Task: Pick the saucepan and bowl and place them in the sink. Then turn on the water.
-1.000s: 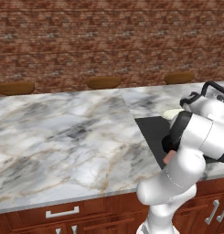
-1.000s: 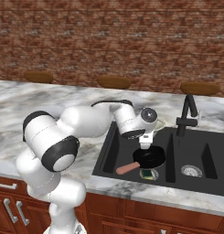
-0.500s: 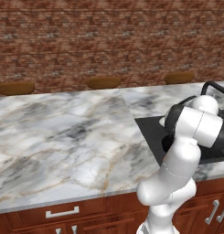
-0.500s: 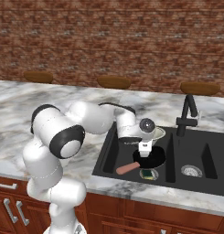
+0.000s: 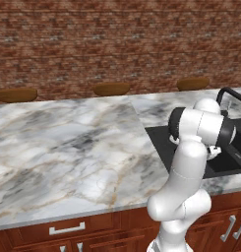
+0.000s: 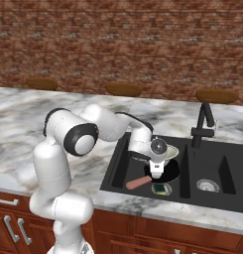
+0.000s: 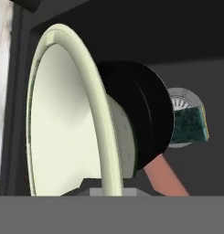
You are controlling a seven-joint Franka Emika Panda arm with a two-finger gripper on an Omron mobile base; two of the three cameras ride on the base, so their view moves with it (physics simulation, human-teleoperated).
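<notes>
Fingers: drawn together on the rim of the bowl, seen at the bottom of the hand view where the pale rim runs down between them; the gripper is lowered into the sink in the right base view.

Bowl: cream-white, greenish inside, held on edge in the hand view, its open face turned left; in the right base view its pale rim shows just behind the hand, over the left basin.

Saucepan: black, round, laid in the left basin of the sink, directly under the hand; its salmon-pink handle points toward the sink's front-left corner. In the hand view the pan is seen right behind the bowl; whether they touch cannot be told.

Sponge: green, edged yellow, on the drain in the left basin, just beside the saucepan.

Faucet: black, arched, at the sink's back edge.

Counter: grey-veined marble, left of the sink.
</notes>
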